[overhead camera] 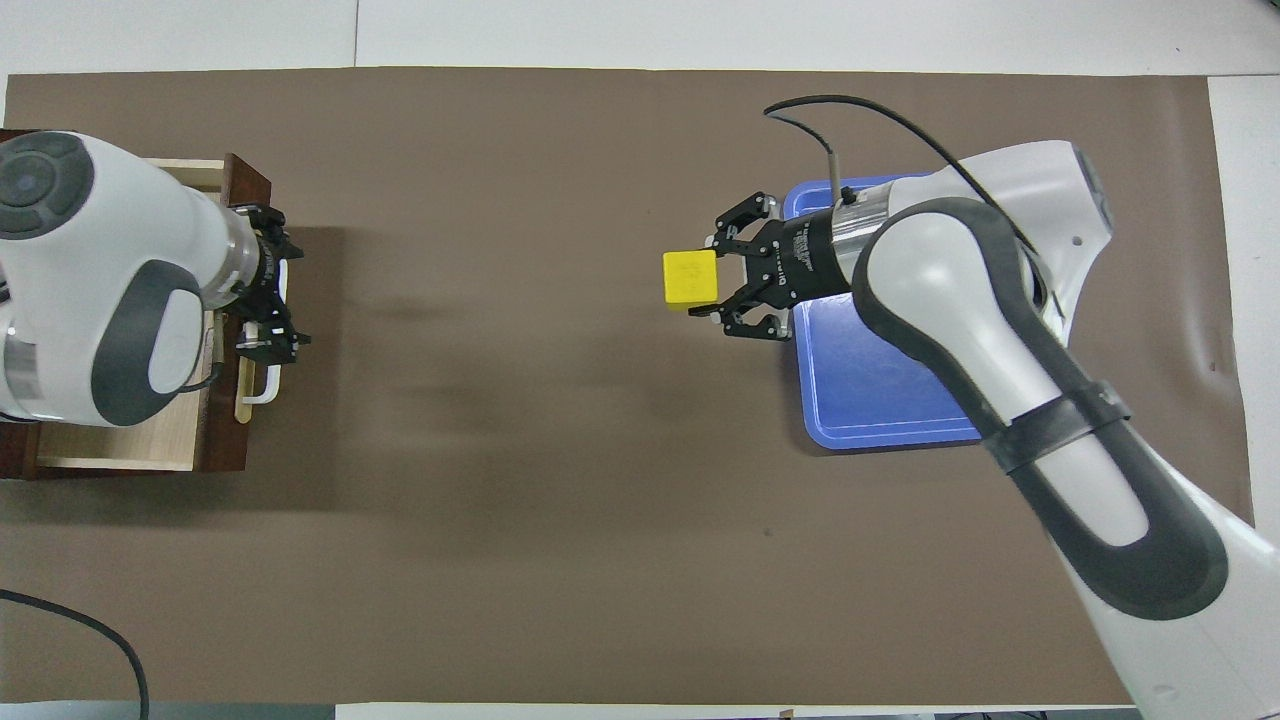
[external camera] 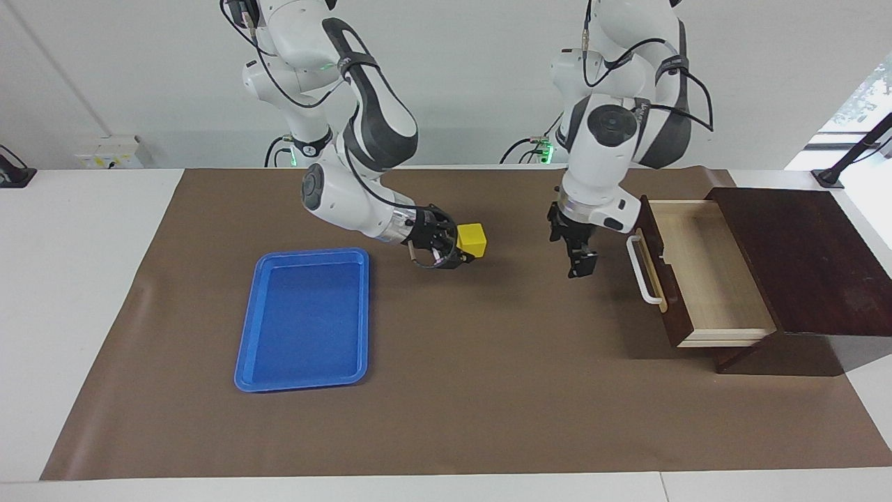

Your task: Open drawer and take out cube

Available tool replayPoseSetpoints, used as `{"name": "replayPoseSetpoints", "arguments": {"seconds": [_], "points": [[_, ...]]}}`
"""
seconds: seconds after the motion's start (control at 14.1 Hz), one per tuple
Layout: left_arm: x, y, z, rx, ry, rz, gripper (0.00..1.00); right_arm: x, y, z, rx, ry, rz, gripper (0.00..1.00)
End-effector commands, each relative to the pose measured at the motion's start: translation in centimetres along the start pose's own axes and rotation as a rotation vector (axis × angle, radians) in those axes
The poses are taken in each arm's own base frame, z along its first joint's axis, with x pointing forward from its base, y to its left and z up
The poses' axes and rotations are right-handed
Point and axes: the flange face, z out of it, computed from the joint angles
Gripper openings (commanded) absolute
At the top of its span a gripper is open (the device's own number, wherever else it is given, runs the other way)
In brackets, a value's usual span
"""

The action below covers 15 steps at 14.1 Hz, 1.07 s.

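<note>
Right claw (external camera: 468, 245) clamps cube (external camera: 472, 239) above table (external camera: 488, 390); left claw (external camera: 580, 263) open, empty, before open drawer (external camera: 704, 272).

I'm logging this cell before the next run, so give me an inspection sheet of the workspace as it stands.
Surface: brown mat over a white table.
Job's things: drawer pulled open, its visible interior bare; cube held in the air over the mat, between the drawer and the blue tray.
Clutter: blue tray, toward the right arm's end, holds nothing.
Grippers: right gripper shut on the cube; left gripper hangs in front of the drawer handle, holding nothing.
Cables: black cables along both arms; one cable at the table edge.
Surroundings: white wall, socket box.
</note>
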Motion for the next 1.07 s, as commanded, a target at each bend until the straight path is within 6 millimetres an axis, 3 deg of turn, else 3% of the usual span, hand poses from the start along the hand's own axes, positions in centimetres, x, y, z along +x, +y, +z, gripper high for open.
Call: {"name": "replayPoseSetpoints", "arguments": {"seconds": [0.0, 0.14, 0.28, 0.5, 0.57, 0.71, 0.85, 1.0], "points": [[6.0, 0.0, 0.2, -0.028, 0.023, 0.109, 1.0, 5.4, -1.4, -3.1, -0.001, 0.059, 0.009, 0.0], [10.2, 0.3, 0.3, -0.028, 0.056, 0.159, 1.0, 8.8, -2.0, -5.2, 0.017, 0.078, 0.012, 0.0], [14.3, 0.3, 0.3, -0.033, 0.066, 0.218, 1.0, 13.6, -2.4, -6.3, 0.026, 0.083, 0.036, 0.0], [18.4, 0.0, 0.3, -0.043, 0.076, 0.268, 1.0, 17.3, -1.7, -6.7, 0.018, 0.084, 0.031, 0.0], [18.6, 0.1, 0.0, -0.034, 0.076, 0.291, 1.0, 19.1, -1.3, -6.4, 0.008, 0.086, 0.013, 0.0], [17.0, 0.3, -1.1, -0.012, 0.068, 0.335, 1.0, 22.3, -0.3, -6.5, 0.003, 0.089, -0.024, 0.0], [13.8, -0.7, -3.9, 0.022, 0.052, 0.389, 1.0, 22.8, 0.2, -6.2, -0.003, 0.089, -0.013, 0.0], [10.2, -2.4, -7.2, 0.041, 0.043, 0.565, 1.0, 23.4, 0.8, -5.9, -0.001, 0.097, 0.0, 0.0]]}}
